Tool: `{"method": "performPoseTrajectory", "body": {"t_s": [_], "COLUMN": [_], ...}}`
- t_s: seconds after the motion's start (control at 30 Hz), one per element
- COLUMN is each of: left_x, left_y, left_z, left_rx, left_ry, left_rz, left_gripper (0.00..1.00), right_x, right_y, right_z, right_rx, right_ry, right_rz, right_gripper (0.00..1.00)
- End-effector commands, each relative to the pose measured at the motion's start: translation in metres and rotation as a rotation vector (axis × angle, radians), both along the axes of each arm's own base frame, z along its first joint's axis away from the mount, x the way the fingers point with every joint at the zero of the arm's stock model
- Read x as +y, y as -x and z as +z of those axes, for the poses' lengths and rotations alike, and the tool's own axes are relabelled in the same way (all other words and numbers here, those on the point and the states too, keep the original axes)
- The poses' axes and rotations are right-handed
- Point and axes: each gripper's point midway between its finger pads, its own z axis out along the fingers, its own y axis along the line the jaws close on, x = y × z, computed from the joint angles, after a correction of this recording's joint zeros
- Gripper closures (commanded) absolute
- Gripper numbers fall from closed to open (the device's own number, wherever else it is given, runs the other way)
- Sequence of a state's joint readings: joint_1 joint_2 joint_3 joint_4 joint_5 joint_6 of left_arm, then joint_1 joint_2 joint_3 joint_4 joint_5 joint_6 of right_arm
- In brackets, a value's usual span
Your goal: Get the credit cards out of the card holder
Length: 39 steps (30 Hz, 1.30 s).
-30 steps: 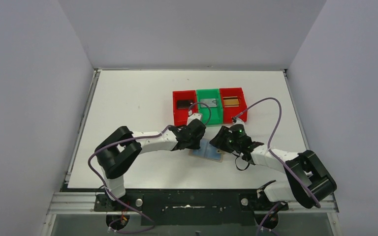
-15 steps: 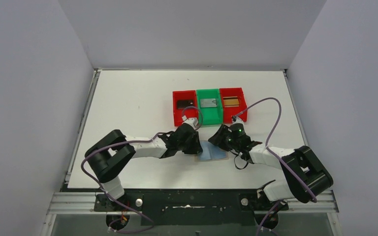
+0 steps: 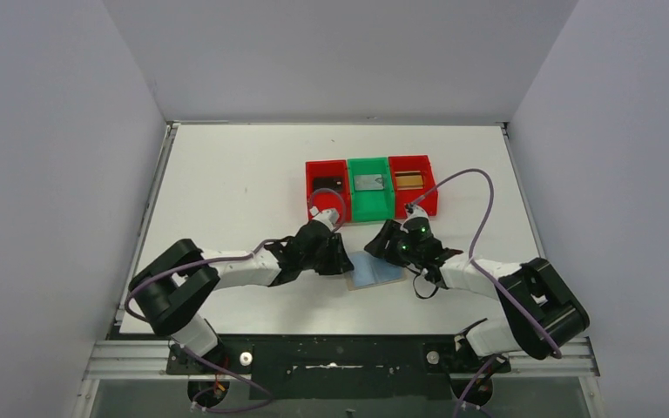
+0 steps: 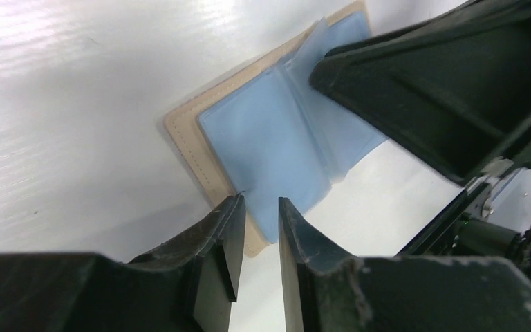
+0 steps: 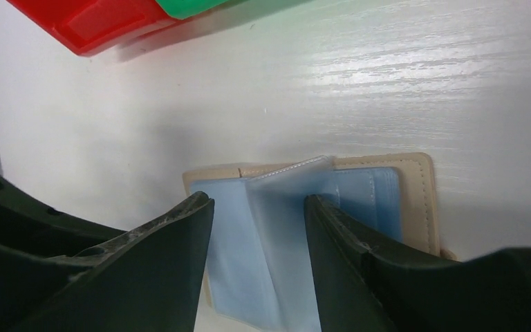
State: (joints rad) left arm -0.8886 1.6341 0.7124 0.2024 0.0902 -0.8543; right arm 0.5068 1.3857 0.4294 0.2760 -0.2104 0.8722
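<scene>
Beige-tan card holder (image 3: 375, 270), blue-lined: open flat on white table (image 3: 226, 192), ends hidden under grippers | left gripper (image 4: 261, 204): fingers nearly together at its edge, grasp unclear | right gripper (image 5: 259, 207): fingers parted astride raised clear sleeve (image 5: 287, 173) | dark card (image 3: 327, 184), silver card (image 3: 368, 182), gold-brown card (image 3: 408, 180): one per plastic bin (image 3: 375, 212).

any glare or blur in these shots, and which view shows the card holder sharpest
Left wrist view: streaky glare on the table, card holder softer, left tool soft near the lens. Right wrist view: glare band upper right, card holder sharpest, red bin blurred at the top edge. Top external view: even light, faint shadows, holder small.
</scene>
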Motion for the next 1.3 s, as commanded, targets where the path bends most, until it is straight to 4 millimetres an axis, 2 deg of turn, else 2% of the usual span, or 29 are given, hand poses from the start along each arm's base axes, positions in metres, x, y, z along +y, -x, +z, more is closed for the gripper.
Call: {"method": "performPoseTrajectory", "body": {"t_s": [0.0,0.1,0.27,0.4,0.57,0.7,0.8,0.93,1.07,1.17,1.27], "left_x": [0.01,0.033,0.097,0.141,0.175,0.187,0.187,0.186,0.187,0.187,0.187], "left_y": [-0.017,-0.023,-0.032,-0.034,-0.03,-0.027,-0.026,-0.026,-0.027,-0.027,-0.027], "left_z": [0.042,0.055,0.06,0.074,0.09,0.095,0.098,0.1,0.101,0.102,0.103], "left_rx": [-0.124,-0.169,-0.215,-0.254,-0.309,-0.318,-0.323,-0.326,-0.332,-0.334,-0.332], "left_ry": [0.026,-0.018,-0.109,-0.078,-0.062,-0.069,-0.058,-0.059,-0.063,-0.062,-0.064], "left_rz": [0.081,0.16,0.378,0.495,0.557,0.575,0.568,0.557,0.557,0.555,0.556], "left_gripper": [0.74,0.7,0.67,0.64,0.63,0.63,0.63,0.63,0.63,0.63,0.63], "right_x": [0.001,0.001,0.007,0.018,0.025,0.023,0.024,0.029,0.04,0.051,0.054], "right_y": [0.01,0.007,0.009,0.016,0.022,0.028,0.035,0.042,0.042,0.038,0.033], "right_z": [0.001,0.011,0.019,0.017,0.009,-0.012,-0.026,-0.04,-0.04,-0.032,-0.027], "right_rx": [-0.019,-0.055,-0.08,-0.09,-0.078,-0.005,0.029,0.055,0.052,0.035,0.019], "right_ry": [0.116,0.212,0.363,0.474,0.572,0.63,0.692,0.751,0.715,0.672,0.648], "right_rz": [0.102,0.126,0.129,0.16,0.177,0.192,0.228,0.256,0.25,0.245,0.225], "right_gripper": [0.46,0.42,0.4,0.39,0.4,0.38,0.38,0.45,0.56,0.57,0.59]}}
